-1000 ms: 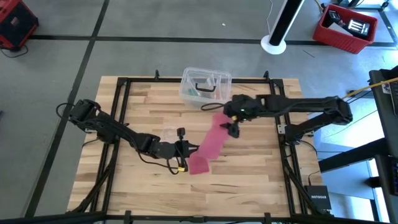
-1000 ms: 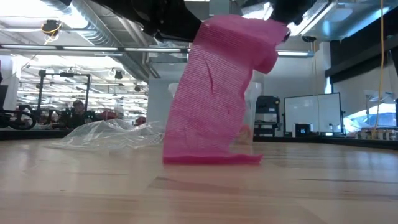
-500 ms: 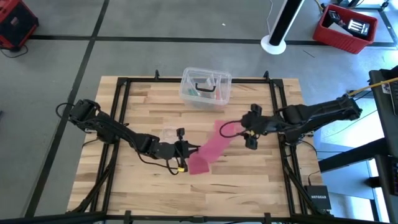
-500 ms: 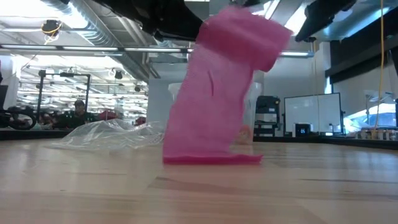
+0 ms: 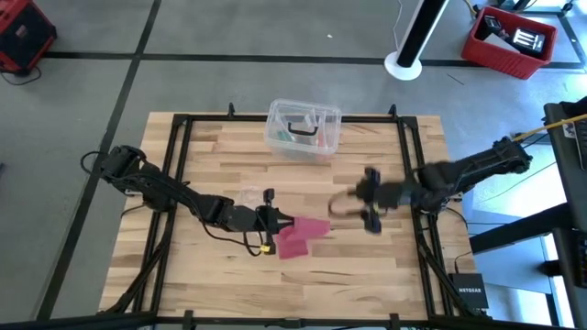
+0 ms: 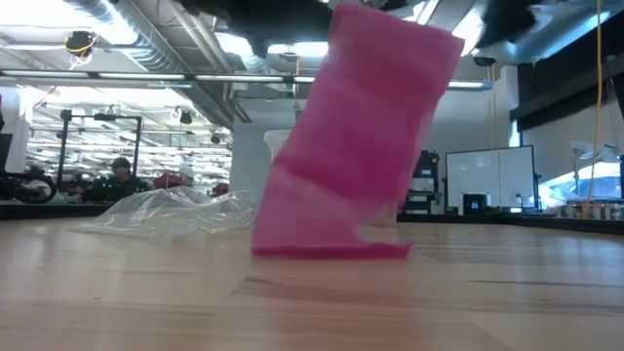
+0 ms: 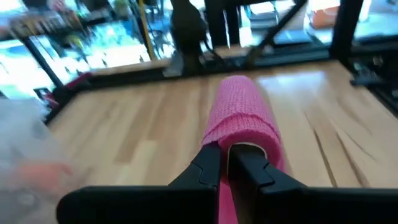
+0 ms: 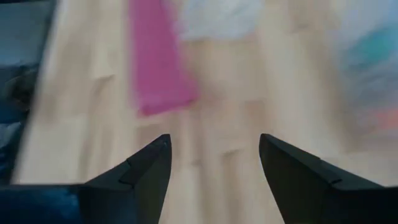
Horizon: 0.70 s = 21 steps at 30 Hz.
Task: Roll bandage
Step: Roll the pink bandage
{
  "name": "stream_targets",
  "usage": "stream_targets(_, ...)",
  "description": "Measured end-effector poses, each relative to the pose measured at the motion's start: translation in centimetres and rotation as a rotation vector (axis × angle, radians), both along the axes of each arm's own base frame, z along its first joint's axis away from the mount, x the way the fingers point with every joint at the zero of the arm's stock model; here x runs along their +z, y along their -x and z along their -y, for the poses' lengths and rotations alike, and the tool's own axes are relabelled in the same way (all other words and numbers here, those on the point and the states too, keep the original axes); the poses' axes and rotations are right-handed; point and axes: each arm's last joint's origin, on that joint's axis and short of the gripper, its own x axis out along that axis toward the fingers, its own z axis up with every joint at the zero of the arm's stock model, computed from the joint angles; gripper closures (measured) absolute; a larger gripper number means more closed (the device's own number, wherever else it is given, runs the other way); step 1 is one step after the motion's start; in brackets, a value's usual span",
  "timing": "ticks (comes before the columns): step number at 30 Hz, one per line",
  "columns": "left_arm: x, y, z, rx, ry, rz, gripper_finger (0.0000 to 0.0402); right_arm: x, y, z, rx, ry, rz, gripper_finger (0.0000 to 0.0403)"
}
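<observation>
Two grippers in the high view, only one on the work. Left gripper (image 5: 275, 221), at lower centre of the frame, pinched shut on the near end of the bandage (image 5: 303, 236), with the pink strip lying short and folded just right of the fingertips, long axis running roughly left to right across the wooden table (image 5: 193, 174). Right gripper (image 5: 369, 213), at centre right, well apart from the strip, blurred, holding nothing. Left arm plainly the nearer; likely next move the right gripper reaching in to close on the strip. Clear plastic box (image 5: 304, 128) at upper centre, well apart from both.

Seen from the low view: bandage (image 6: 356, 146) standing up off the tabletop at centre, leaning right, lower edge flat on the wood. Crumpled clear wrapper (image 6: 171, 210) at left, lab room and a seated person far behind.

From the left wrist view: dark fingers (image 7: 205, 171) closed tight on the strip, bandage (image 7: 242, 118) curling over ahead of them.

From the right wrist view: fingers (image 8: 152, 165) spread apart and empty, bandage (image 8: 155, 62) at upper left, far off.
</observation>
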Motion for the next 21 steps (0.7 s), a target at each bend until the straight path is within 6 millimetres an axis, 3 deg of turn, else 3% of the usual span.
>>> stream_targets(6,1.4,-0.1,-1.3,0.048,-0.043,0.070,0.0398,-6.3,0.0,-4.0,-0.033,-0.036,0.262,0.0159)
stream_targets(12,1.8,-0.3,-2.0,0.071,-0.039,0.112,0.0392,-11.4,-1.1,-4.6,-0.147,0.029,0.431,0.0159)
stream_targets(16,1.8,-0.3,-2.0,0.070,-0.044,0.107,0.0394,-12.8,-2.3,-4.3,-0.219,0.162,0.452,0.0159)
stream_targets(21,1.8,-0.3,-2.0,0.068,-0.053,0.106,0.0397,-13.6,-4.0,-4.0,-0.181,0.113,0.497,0.0159)
